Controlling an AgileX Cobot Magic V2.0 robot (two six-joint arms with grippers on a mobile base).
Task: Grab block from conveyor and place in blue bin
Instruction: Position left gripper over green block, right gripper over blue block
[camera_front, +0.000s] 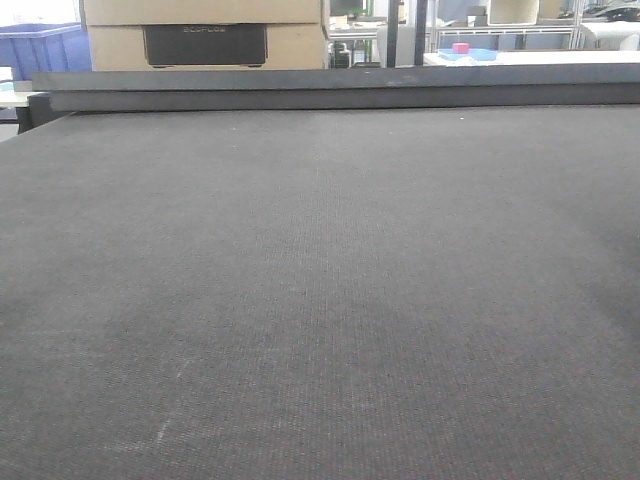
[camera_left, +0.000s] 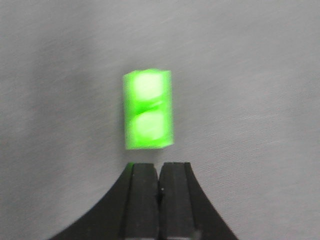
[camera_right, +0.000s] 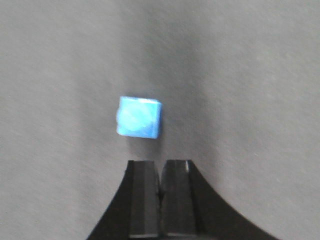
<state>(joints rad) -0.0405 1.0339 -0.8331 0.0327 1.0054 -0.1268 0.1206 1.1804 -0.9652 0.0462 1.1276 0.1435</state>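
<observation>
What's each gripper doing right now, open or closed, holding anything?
Left gripper: closed, empty, green block ahead of it.
Right gripper: closed, empty, blue block ahead of it.

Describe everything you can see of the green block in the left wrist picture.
The green block is a bright, almost glowing oblong, overexposed and slightly blurred. Its top shows two paler patches, one beyond the other, with a darker band between; I cannot tell what they are. It looks like glossy plastic. It lies flat on the grey belt, its long side pointing away from the left tool, which is shut just short of it. Only the belt touches it.
</observation>
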